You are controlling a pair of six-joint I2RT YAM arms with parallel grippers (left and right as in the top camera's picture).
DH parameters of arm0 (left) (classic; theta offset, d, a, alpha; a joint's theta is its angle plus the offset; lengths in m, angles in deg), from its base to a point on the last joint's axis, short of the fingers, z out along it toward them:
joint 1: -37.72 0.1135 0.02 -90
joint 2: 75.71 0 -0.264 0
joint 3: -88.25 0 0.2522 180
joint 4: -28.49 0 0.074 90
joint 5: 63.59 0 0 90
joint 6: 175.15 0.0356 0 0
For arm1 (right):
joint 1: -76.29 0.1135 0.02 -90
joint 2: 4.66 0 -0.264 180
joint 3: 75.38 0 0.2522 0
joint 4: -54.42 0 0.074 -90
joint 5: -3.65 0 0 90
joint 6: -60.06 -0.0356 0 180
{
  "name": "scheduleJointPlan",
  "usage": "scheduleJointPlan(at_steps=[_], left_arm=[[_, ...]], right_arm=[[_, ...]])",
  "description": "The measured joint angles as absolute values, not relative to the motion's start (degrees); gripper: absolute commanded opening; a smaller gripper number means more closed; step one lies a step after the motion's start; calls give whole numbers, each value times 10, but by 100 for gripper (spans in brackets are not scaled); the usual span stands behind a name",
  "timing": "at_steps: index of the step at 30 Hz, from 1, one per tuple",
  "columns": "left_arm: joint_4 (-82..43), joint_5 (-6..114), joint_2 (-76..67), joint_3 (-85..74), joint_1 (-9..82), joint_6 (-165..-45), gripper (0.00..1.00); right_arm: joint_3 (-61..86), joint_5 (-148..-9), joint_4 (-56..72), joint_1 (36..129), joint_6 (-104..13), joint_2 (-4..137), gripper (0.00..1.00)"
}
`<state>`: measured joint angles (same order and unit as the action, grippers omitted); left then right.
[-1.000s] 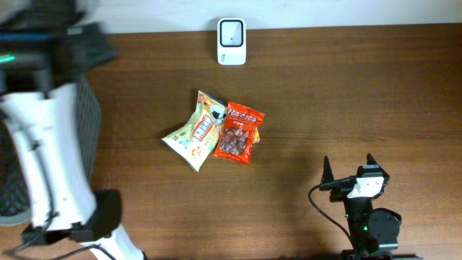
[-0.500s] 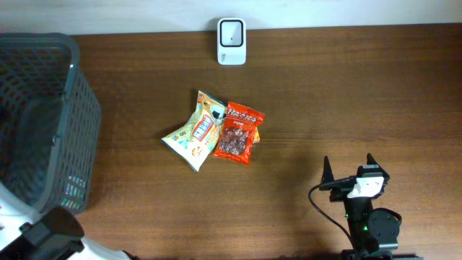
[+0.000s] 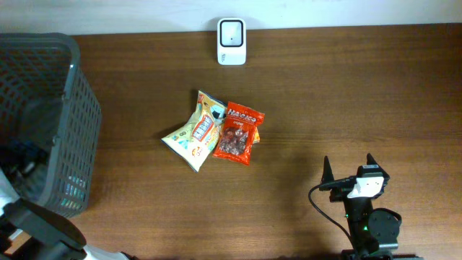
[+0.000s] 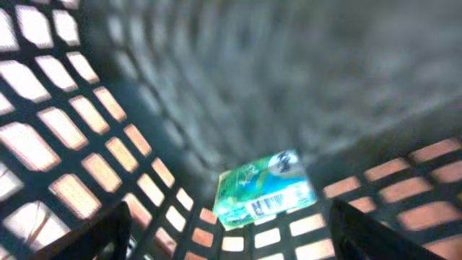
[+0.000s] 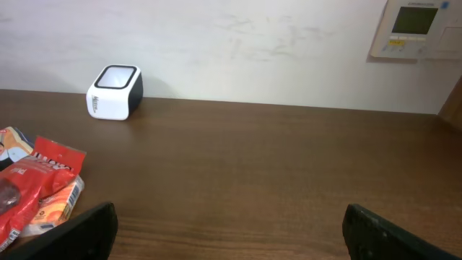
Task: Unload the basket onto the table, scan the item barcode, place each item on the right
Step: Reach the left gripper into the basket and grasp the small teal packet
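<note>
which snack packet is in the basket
The green packet; the red packet and cream packet lie together on the table, outside the basket.

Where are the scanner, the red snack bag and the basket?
scanner (image 3: 232,41): overhead view, middle of its white top.
red snack bag (image 3: 237,133): overhead view, centre of its front.
basket (image 3: 85,137): overhead view, its mesh side wall.
</note>
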<state>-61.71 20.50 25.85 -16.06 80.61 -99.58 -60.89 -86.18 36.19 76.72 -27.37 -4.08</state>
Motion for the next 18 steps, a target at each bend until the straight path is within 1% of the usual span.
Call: scheduleJointPlan(at_steps=[3,4,9,13,18], left_arm=[[-601,218,259,-107,806,-984,84],[-596,222,259,-94,806,-981,79],[-582,232,259,-47,806,-970,68],[-572,238,258,-34,806,-967,66],[-522,250,258,5,806,-967,61]], right_arm=[[-609,-862,362,767,-274,-41,99],[-609,-862,362,767,-274,-41,99],[-609,-862,362,767,-273,-41,99],[-609,-862,362,767,-274,-41,99],[-609,-862,362,767,-274,-41,99]])
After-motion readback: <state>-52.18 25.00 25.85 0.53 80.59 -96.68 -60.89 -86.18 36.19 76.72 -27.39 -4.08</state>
